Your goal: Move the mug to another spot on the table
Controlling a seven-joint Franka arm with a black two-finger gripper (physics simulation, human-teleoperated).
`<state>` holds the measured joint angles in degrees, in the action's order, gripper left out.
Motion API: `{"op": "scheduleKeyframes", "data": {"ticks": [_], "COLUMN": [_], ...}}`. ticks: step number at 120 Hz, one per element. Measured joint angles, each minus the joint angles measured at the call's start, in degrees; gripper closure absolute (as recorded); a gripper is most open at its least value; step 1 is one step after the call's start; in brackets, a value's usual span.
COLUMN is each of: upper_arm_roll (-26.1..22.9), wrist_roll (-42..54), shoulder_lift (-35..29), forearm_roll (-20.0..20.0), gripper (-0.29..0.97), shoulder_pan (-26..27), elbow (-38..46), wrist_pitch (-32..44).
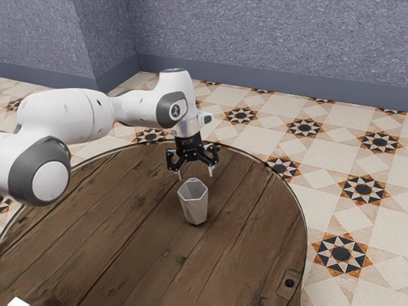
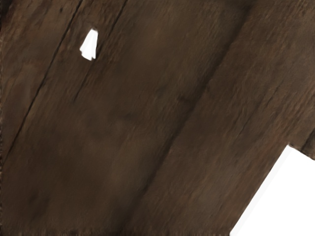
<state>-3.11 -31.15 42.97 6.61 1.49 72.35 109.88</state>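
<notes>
Ext. view: the black two-finger gripper (image 1: 194,170) is seen hovering, pointed down, w/ fingers spread apart and nothing between them. The pale grey faceted mug (image 1: 193,203) is found directly below the hand, upright and mouth up, standing on the round dark-wood plank table (image 1: 127,255). A clear gap is left betw. fingertips and rim, so no contact is made. No handle can be made out. Wrist view: dark planks are seen under the hand, w/ a large white shape (image 2: 283,196) partly cut off. It is judged to be the mug's rim or wall, slightly off the hand's axis, though that can't be confirmed. A small white fleck (image 2: 89,45) is noted further out from the hand; what it is can't be told. Step in hand, as judged: approach/pre-grasp, mug not yet gripped, task barely begun. Next move calls for the hand to be centred over the rim and lowered w/ fingers apart so a wall or the whole body is straddled, then closed, lifted & carried to a fresh spot.
</notes>
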Motion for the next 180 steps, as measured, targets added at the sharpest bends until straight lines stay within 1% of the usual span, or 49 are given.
{"op": "scheduleKeyframes", "data": {"ticks": [58,92,100,119,141,160,175,180], "upper_arm_roll": [-1.2,-1.6,-1.7,-1.7,-1.7,-1.5,-1.0,-0.5], "wrist_roll": [-1.7,-2.2,-2.3,-2.3,-2.0,-1.9,-1.9,-1.9], "shoulder_lift": [0.2,1.3,1.5,1.6,1.4,1.2,0.9,0.7], "forearm_roll": [0.2,0.0,0.0,-0.1,0.1,2.1,5.8,7.4], "gripper": [0.00,0.04,0.11,0.35,0.57,0.64,0.65,0.67], "shoulder_pan": [0.0,0.0,0.0,0.0,-0.1,-0.1,-0.3,-0.5], "elbow": [1.7,1.7,1.7,1.7,1.7,0.9,0.0,-0.1], "wrist_pitch": [0.4,0.7,0.8,0.9,0.4,-3.6,-9.0,-10.8]}}
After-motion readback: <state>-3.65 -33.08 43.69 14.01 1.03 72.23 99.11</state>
